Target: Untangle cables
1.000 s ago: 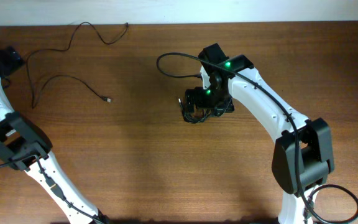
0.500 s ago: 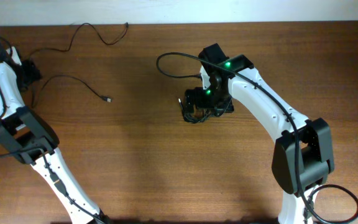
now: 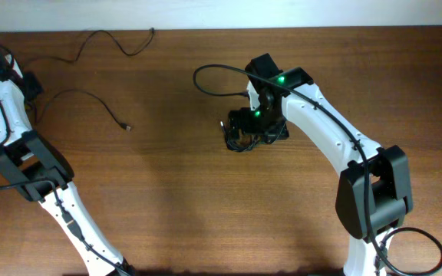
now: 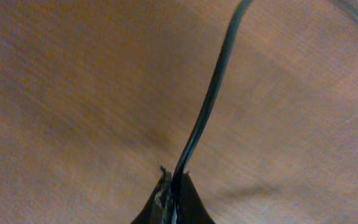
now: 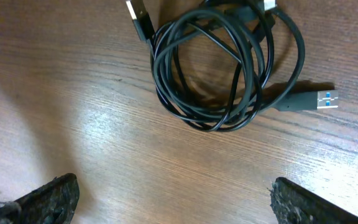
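A thin black cable point(image 3: 83, 93) lies loose at the far left, ending in a small plug point(image 3: 127, 127). My left gripper point(image 3: 31, 86) is shut on this cable near its middle. In the left wrist view the cord point(image 4: 207, 106) runs up and away from the pinched jaws point(image 4: 174, 186). A small coiled bundle of cables point(image 3: 244, 139) lies mid-table. My right gripper point(image 3: 255, 126) hovers over it, open. In the right wrist view the coil point(image 5: 229, 68) and its blue-tipped USB plug point(image 5: 319, 99) lie ahead of the spread fingertips point(image 5: 48, 199).
The loose cable's other half, its end point(image 3: 153, 31) near the table's back edge, snakes along the top left. The right arm's own thick cable point(image 3: 206, 77) loops out left of its wrist. The right arm's base point(image 3: 371, 199) stands at the lower right.
My left gripper has shifted right and closed on the loose cable. That cable's plug has slid slightly left. The right arm and the coil have not moved.
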{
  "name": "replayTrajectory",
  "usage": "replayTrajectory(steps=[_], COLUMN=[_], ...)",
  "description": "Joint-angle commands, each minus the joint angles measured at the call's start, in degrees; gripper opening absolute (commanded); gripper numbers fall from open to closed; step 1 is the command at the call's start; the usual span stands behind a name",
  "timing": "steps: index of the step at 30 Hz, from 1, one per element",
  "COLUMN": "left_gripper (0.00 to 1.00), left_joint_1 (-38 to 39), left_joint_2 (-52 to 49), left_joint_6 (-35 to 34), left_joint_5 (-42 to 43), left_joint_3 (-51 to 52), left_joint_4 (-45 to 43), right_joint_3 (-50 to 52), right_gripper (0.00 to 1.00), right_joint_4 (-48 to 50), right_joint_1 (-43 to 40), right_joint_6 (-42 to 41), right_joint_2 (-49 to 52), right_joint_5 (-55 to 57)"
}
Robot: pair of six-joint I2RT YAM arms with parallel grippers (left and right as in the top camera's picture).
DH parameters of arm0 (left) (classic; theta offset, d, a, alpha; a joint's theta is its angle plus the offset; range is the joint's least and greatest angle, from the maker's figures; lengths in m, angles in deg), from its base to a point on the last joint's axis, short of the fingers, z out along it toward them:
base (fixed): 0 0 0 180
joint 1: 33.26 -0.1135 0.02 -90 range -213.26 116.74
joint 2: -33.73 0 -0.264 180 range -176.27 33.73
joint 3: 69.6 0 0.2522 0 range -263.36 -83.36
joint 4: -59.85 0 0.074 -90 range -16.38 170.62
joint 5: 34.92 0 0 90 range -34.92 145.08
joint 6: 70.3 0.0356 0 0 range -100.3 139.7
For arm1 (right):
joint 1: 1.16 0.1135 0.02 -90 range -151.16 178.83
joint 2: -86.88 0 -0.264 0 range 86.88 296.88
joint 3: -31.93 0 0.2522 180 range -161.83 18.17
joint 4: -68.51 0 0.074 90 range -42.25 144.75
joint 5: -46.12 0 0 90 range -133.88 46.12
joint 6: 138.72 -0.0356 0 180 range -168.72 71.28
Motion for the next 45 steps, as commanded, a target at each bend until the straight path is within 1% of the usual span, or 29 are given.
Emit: replayTrajectory(steps=[1, 4, 5, 6, 7, 9, 10, 11, 12, 23, 25, 26, 29, 31, 33, 38, 40, 41, 43, 45], left_gripper=[0.00, 0.00, 0.00, 0.00, 0.00, 0.01, 0.35, 0.89, 0.99, 0.99, 0.99, 0.99, 0.99, 0.99, 0.99, 0.99, 0.99, 0.99, 0.99, 0.99], left_joint_1=[-0.07, 0.98, 1.22, 1.38, 1.42, 1.40, 1.38, 1.36, 1.31, 0.28, 0.33, 0.37, 0.42, 0.46, 0.70, 2.19, 2.95, 3.10, 3.15, 3.15], left_joint_2=[5.31, 9.05, 9.79, 10.10, 10.34, 10.32, 10.21, 10.21, 10.21, 10.21, 10.23, 10.23, 10.21, 10.21, 10.21, 10.21, 10.12, 10.12, 10.12, 10.12], left_joint_6=[0.48, 0.90, 2.51, 4.33, 7.58, 10.78, 10.78, 10.78, 10.75, 10.29, 7.65, 4.79, 1.18, 1.16, 1.14, -1.18, -1.49, -3.50, -12.98, -16.00], left_joint_5=[5.90, 5.88, 5.88, 5.88, 5.66, 2.95, 0.50, -1.53, -2.80, -3.17, -3.15, -2.82, 4.70, 12.59, 16.35, 16.44, 16.37, 15.45, 8.00, 3.26], left_joint_3=[-2.47, -3.63, -3.67, -3.67, -3.67, -3.65, -3.54, -3.02, -2.38, -1.25, -1.25, -1.25, -1.25, -1.20, -0.94, -0.92, -0.35, 0.35, 2.78, 5.25], left_joint_4=[-8.02, -16.70, -18.69, -19.93, -20.68, -19.71, -18.67, -18.08, -17.84, -6.40, -4.13, -2.27, 2.97, 6.73, 10.69, 21.40, 24.17, 24.81, 25.88, 25.81], right_joint_3=[-0.04, -0.04, -0.04, -0.04, -0.04, -0.04, -0.04, -0.04, -0.04, -0.04, -0.04, -0.04, -0.07, -0.04, -0.04, -0.07, -0.04, -0.04, -0.04, -0.04], right_gripper=[0.99, 0.99, 0.99, 0.99, 0.99, 0.99, 0.99, 0.99, 0.99, 0.99, 0.99, 0.99, 0.99, 0.99, 0.99, 0.98, 0.99, 0.99, 0.99, 0.99], right_joint_4=[-0.46, -0.44, -0.44, -0.48, -0.52, -0.55, -0.50, -0.46, -0.44, -0.90, -0.87, -0.87, -0.85, -0.85, -0.52, 0.22, 0.15, 0.11, -0.09, -0.33], right_joint_1=[0.04, 0.04, 0.04, 0.07, 0.07, 0.07, 0.07, 0.07, 0.04, 0.04, 0.04, 0.04, 0.04, 0.04, 0.04, 0.04, 0.04, 0.04, 0.04, 0.04], right_joint_6=[0.33, 0.33, 0.33, 0.33, 0.33, 0.33, 0.33, 0.33, 0.33, 0.35, 0.35, 0.35, 0.35, 0.35, 0.35, 0.35, 0.35, 0.35, 0.35, 0.35], right_joint_2=[0.33, 0.33, 0.33, 0.33, 0.33, 0.33, 0.33, 0.33, 0.33, 0.33, 0.33, 0.33, 0.33, 0.33, 0.33, 0.33, 0.33, 0.33, 0.33, 0.33], right_joint_5=[-0.50, -0.50, -0.50, -0.52, -0.52, -0.50, -0.52, -0.52, -0.50, -0.50, -0.50, -0.50, -0.52, -0.50, -0.52, -0.70, -0.72, -0.70, -0.74, -0.74])
